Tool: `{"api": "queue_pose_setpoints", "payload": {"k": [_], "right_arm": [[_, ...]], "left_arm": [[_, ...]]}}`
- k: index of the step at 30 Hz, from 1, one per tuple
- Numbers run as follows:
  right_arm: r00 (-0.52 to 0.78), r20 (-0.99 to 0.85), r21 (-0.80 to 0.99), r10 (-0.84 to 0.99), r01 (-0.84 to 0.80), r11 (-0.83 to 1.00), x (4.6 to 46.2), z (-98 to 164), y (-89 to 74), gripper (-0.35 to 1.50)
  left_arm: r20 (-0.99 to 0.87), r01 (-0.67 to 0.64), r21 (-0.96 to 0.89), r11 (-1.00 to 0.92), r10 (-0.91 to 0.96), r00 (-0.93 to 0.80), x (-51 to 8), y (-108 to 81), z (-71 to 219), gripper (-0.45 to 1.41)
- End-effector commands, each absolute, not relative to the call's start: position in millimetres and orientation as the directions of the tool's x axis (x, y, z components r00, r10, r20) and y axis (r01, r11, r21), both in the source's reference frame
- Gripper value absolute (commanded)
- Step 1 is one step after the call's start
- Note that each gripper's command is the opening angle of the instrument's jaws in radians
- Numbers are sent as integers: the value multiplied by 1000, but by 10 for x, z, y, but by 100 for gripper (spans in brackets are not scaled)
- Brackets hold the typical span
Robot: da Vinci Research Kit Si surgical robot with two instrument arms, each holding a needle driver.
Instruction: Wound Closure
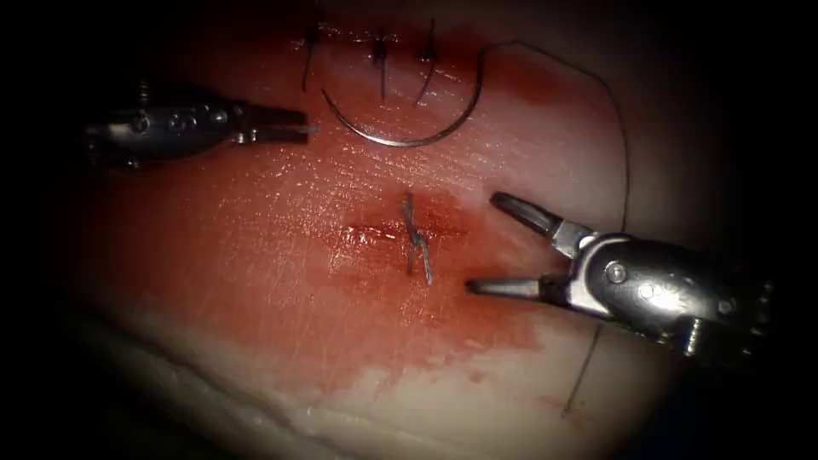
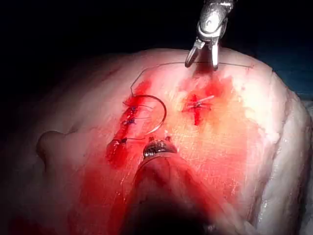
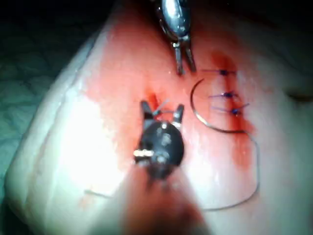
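Note:
A short cut (image 1: 366, 232) in the middle of the tissue (image 1: 256, 281) carries one knotted stitch (image 1: 415, 240) with short cut ends. The curved needle (image 1: 400, 138) lies free on the tissue above that cut, not in the tissue and held by neither tool. Its thread (image 1: 626, 170) arcs right and down past the right tool. My right tool (image 1: 487, 243) stands wide open just right of the stitch, holding nothing. My left tool (image 1: 294, 124) hovers at the far left near the needle's tip, jaws slightly open and empty. The needle (image 2: 164, 110) lies just ahead of the left tool (image 2: 159, 146).
A second cut along the top carries three tied stitches (image 1: 379, 49) with dark thread ends. Red fluid (image 1: 443, 324) covers the tissue around both cuts. The tissue's pale front edge (image 1: 281, 417) drops off below. A loose thread end (image 1: 567, 411) lies at the lower right.

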State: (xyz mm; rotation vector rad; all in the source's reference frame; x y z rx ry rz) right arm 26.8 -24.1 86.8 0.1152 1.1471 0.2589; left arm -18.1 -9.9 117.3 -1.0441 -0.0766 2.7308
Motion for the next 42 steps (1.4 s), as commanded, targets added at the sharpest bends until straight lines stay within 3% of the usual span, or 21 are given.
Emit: {"api": "queue_pose_setpoints", "payload": {"k": [1,3,10,14,17,26,35,38,42], "right_arm": [[384,-886,222,260,-142,965,276,873,-242,148],[384,-886,222,260,-142,965,275,873,-241,148],[384,-886,222,260,-140,965,272,873,-241,148],[383,-886,222,259,-139,965,271,873,-241,148],[384,-886,222,259,-140,965,271,873,-241,148],[384,-886,221,258,-140,965,273,874,-242,148],[384,-886,221,258,-140,965,273,874,-242,148],[386,-885,221,259,-139,965,273,874,-242,148],[414,-873,225,259,-128,966,272,871,-242,148]], "left_arm": [[-659,-173,-130,-976,216,-721,-187,-99,1181,94],[-654,-206,-162,-965,262,-710,-186,-99,1184,106],[-652,-212,-209,-955,297,-698,-170,-101,1180,111],[-655,-199,-227,-953,301,-693,-153,-96,1167,110],[-654,-189,-230,-955,296,-697,-144,-102,1164,94],[-649,-171,-229,-958,281,-707,-142,-128,1183,101],[-692,-196,-269,-943,331,-642,-146,-112,1129,83],[-745,-223,-284,-933,361,-562,-151,-111,1101,61],[-831,-188,-337,-922,385,-400,-161,-120,1072,61]]}}
